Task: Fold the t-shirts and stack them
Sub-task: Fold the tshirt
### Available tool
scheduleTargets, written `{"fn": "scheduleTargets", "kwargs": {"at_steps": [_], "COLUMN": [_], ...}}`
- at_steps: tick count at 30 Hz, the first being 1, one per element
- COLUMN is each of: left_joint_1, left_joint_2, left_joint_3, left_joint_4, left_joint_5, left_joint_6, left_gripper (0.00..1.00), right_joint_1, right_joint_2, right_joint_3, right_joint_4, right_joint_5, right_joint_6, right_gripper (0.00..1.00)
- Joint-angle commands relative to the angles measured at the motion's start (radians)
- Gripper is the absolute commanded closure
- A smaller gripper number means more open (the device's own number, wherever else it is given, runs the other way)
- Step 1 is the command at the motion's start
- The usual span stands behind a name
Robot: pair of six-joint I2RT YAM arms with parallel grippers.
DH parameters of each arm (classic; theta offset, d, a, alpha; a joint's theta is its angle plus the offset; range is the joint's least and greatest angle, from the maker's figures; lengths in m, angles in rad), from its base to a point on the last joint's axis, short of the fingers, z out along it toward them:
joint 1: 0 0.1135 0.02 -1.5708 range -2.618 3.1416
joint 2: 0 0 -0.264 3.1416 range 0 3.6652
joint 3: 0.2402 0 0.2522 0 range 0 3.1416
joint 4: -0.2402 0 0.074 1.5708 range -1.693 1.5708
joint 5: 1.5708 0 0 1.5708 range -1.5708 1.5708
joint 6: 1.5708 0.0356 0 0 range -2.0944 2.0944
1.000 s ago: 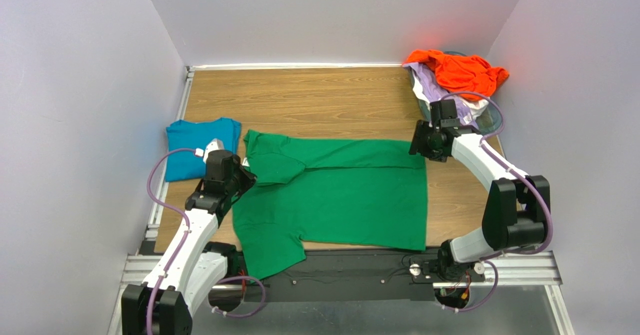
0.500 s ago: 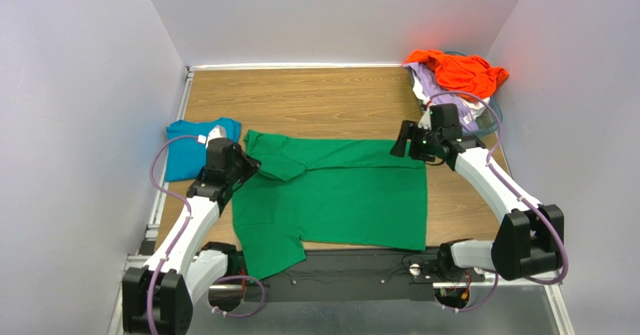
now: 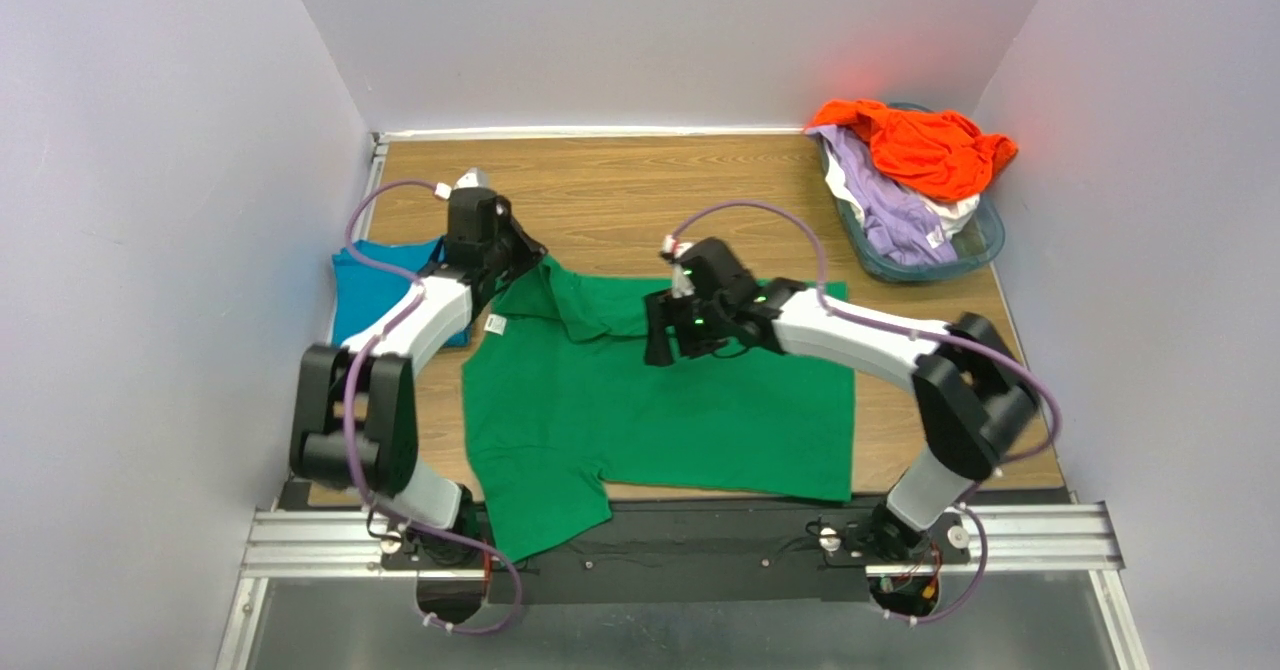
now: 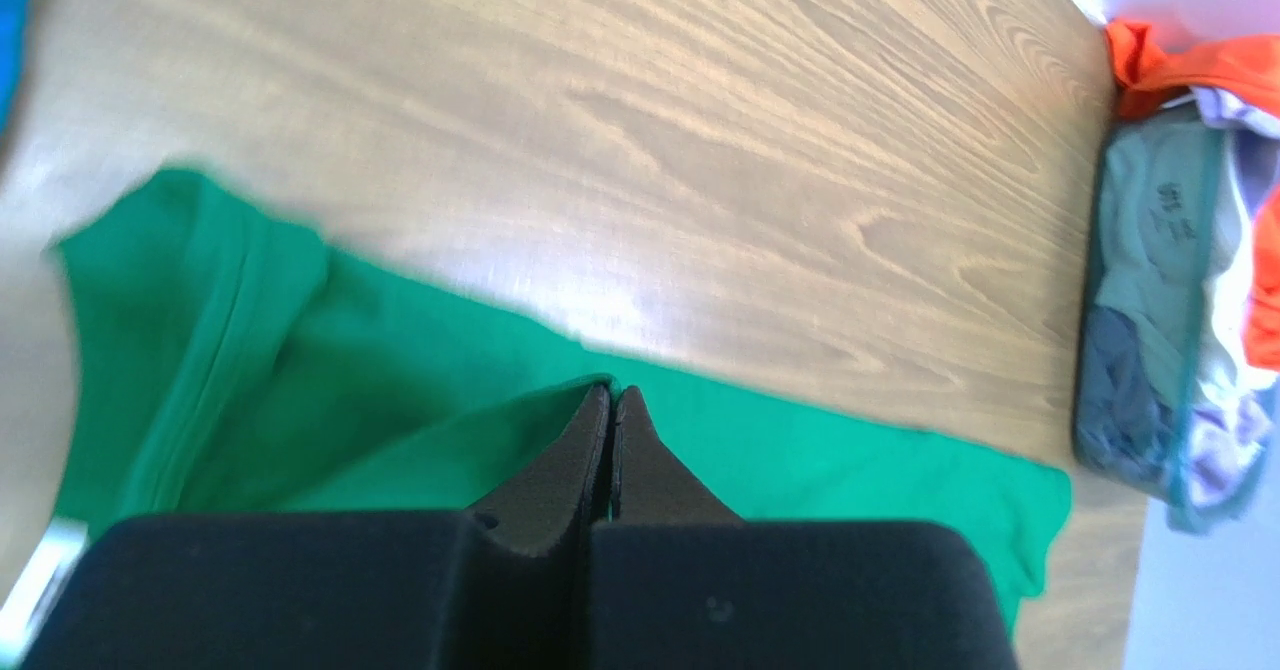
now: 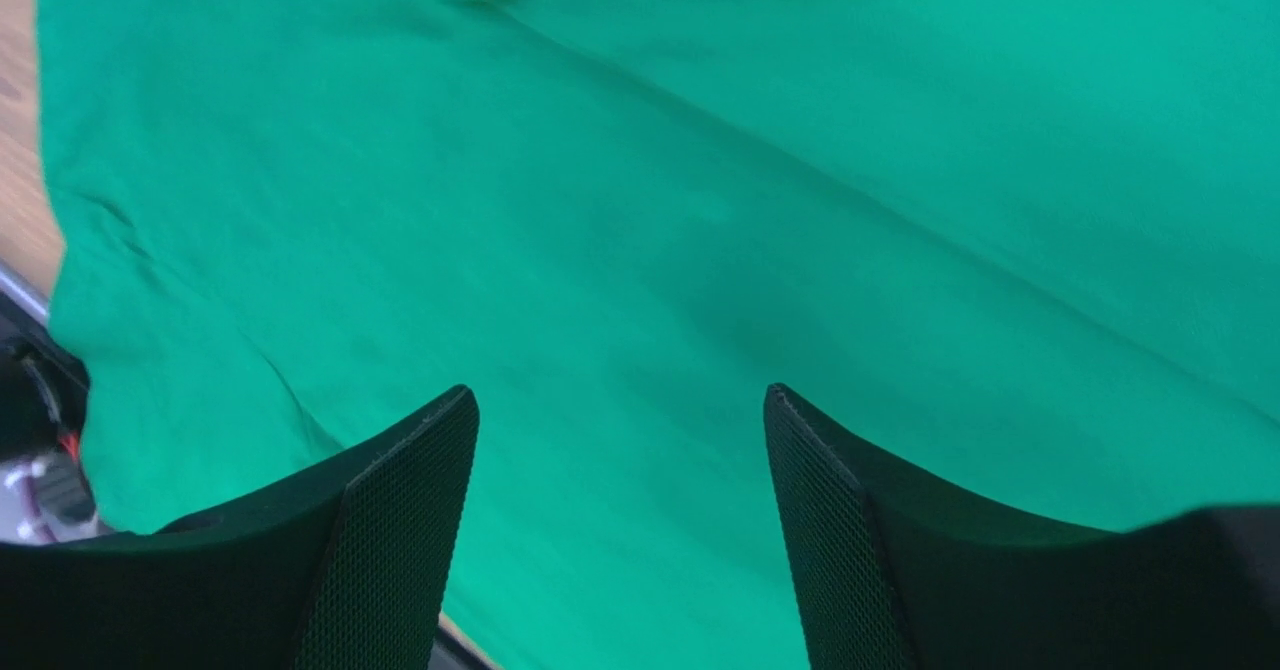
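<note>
Left wrist view shows the left gripper (image 4: 612, 396) with its jaws pressed together. A small peak of the bright green t-shirt (image 4: 376, 400) is drawn up into the tips, so they are clamped on that cloth. Right wrist view shows the right gripper (image 5: 616, 445) with its jaws wide apart above smooth green cloth, holding nothing; whether the tips touch the cloth I cannot tell. In the top external view the left gripper sits at the shirt's far left part, by the collar, and the right gripper is over the far middle of the shirt, near the left one but apart from it. The bright green t-shirt lies spread across the middle of the wooden table (image 3: 676, 190), hem toward the right edge. One sleeve reaches past the near edge and the other is folded in onto the chest. Just beside it, at the left edge, lies the folded teal-blue t-shirt (image 3: 361, 303), partly under the left arm. In the far right corner stands a clear bluish basket (image 3: 977, 243) with an orange t-shirt (image 3: 917, 145) heaped on top, and a lavender t-shirt (image 3: 887, 205) and some white cloth (image 3: 944, 208) beneath.
</note>
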Motion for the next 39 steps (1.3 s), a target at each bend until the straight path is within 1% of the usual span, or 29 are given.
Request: {"fn": "scheduleTargets", "kwargs": {"at_steps": [1, 3, 4, 5, 6, 8, 11, 13, 16, 25, 26, 28, 29, 30, 32, 33, 35, 38, 39], "left_joint_1": [-0.003, -0.003, -0.003, -0.003, -0.001, -0.001, -0.001, -0.001, -0.001, 0.001, 0.001, 0.001, 0.002, 0.002, 0.002, 0.002, 0.004, 0.004, 0.005], "left_joint_2": [0.139, 0.206, 0.222, 0.236, 0.253, 0.263, 0.262, 0.263, 0.27, 0.267, 0.265, 0.257, 0.253, 0.247, 0.239, 0.23, 0.219, 0.196, 0.188], "left_joint_3": [0.115, 0.146, 0.152, 0.156, 0.158, 0.155, 0.146, 0.138, 0.13, 0.104, 0.101, 0.094, 0.092, 0.086, 0.08, 0.072, 0.063, 0.041, 0.037], "left_joint_4": [0.032, 0.032, 0.03, 0.03, 0.03, 0.035, 0.035, 0.035, 0.035, 0.039, 0.039, 0.039, 0.041, 0.041, 0.041, 0.041, 0.041, 0.042, 0.044], "left_joint_5": [0.035, 0.043, 0.044, 0.043, 0.046, 0.041, 0.02, 0.018, 0.021, 0.02, 0.021, 0.02, 0.02, 0.02, 0.018, 0.018, 0.015, 0.012, 0.014], "left_joint_6": [0.061, 0.06, 0.06, 0.06, 0.058, 0.06, 0.063, 0.064, 0.063, 0.066, 0.064, 0.064, 0.063, 0.063, 0.063, 0.063, 0.063, 0.06, 0.06], "left_gripper": [1.0, 1.0, 1.0, 1.0, 1.0, 1.0, 1.0, 1.0, 1.0, 1.0, 1.0, 1.0, 1.0, 1.0, 1.0, 1.0, 1.0, 1.0, 1.0], "right_joint_1": [0.11, 0.156, 0.169, 0.179, 0.193, 0.202, 0.202, 0.202, 0.205, 0.212, 0.21, 0.213, 0.213, 0.213, 0.213, 0.213, 0.213, 0.219, 0.219], "right_joint_2": [0.134, 0.195, 0.245, 0.27, 0.292, 0.35, 0.417, 0.453, 0.51, 0.571, 0.569, 0.565, 0.562, 0.562, 0.56, 0.56, 0.551, 0.537, 0.525], "right_joint_3": [0.143, 0.218, 0.241, 0.261, 0.302, 0.339, 0.405, 0.454, 0.493, 0.522, 0.52, 0.511, 0.511, 0.513, 0.516, 0.516, 0.516, 0.505, 0.501], "right_joint_4": [0.048, 0.051, 0.054, 0.057, 0.063, 0.073, 0.077, 0.077, 0.079, 0.094, 0.094, 0.097, 0.1, 0.102, 0.1, 0.1, 0.1, 0.1, 0.1], "right_joint_5": [0.128, 0.168, 0.17, 0.215, 0.234, 0.274, 0.296, 0.276, 0.245, 0.36, 0.395, 0.423, 0.441, 0.446, 0.445, 0.437, 0.415, 0.406, 0.402], "right_joint_6": [0.039, 0.051, 0.05, 0.053, 0.054, 0.056, 0.056, 0.057, 0.086, 0.207, 0.235, 0.258, 0.272, 0.278, 0.289, 0.293, 0.301, 0.303, 0.304], "right_gripper": [0.26, 0.3, 0.31, 0.32, 0.35, 0.37, 0.39, 0.39, 0.41, 0.44, 0.47, 0.51, 0.56, 0.58, 0.64, 0.7, 0.77, 0.82, 0.87]}}
